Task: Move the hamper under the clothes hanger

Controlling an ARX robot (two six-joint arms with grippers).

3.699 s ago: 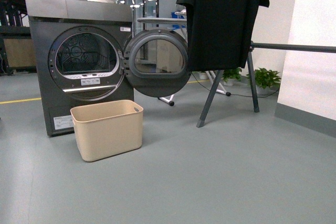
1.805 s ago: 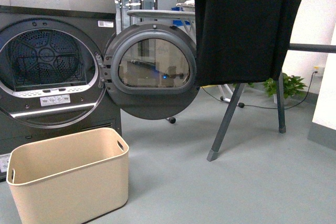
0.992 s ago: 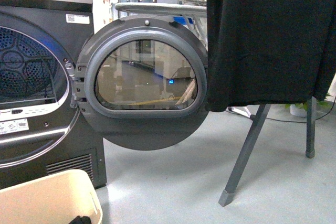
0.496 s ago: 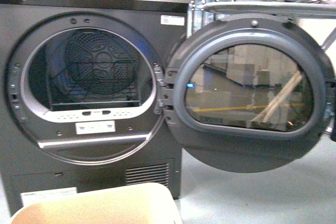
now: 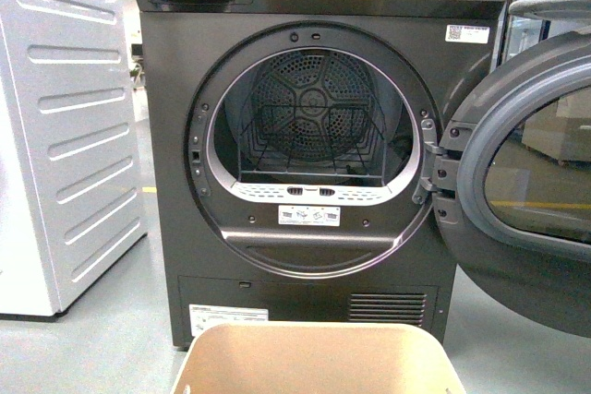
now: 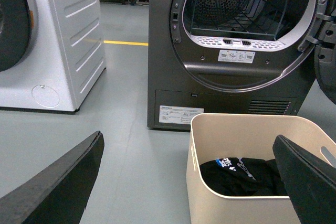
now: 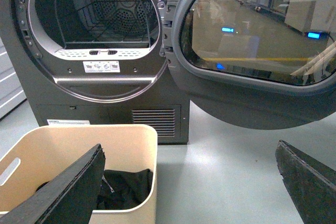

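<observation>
The beige hamper point(image 5: 314, 357) stands on the floor right in front of the dark grey dryer; only its far rim shows at the bottom of the front view. It holds a black garment point(image 6: 241, 174). My left gripper point(image 6: 184, 192) is open, its jaws spread either side of the hamper's point(image 6: 236, 124) left end, one finger point(image 6: 310, 177) over the tub. My right gripper point(image 7: 186, 187) is open by the hamper's point(image 7: 79, 140) right end, one finger point(image 7: 63, 192) over the tub and the garment point(image 7: 123, 187). The clothes hanger is out of view.
The dryer point(image 5: 314, 136) has its round door point(image 5: 526, 182) swung open to the right, over the floor beside the hamper. A white machine point(image 5: 55, 136) stands to the left of the dryer. Grey floor point(image 6: 115, 145) lies between them.
The view has closed in and swung left: the rack and black shirt have left the frame, the dryer drum now fills the centre, and the hamper sits at the bottom centre.
</observation>
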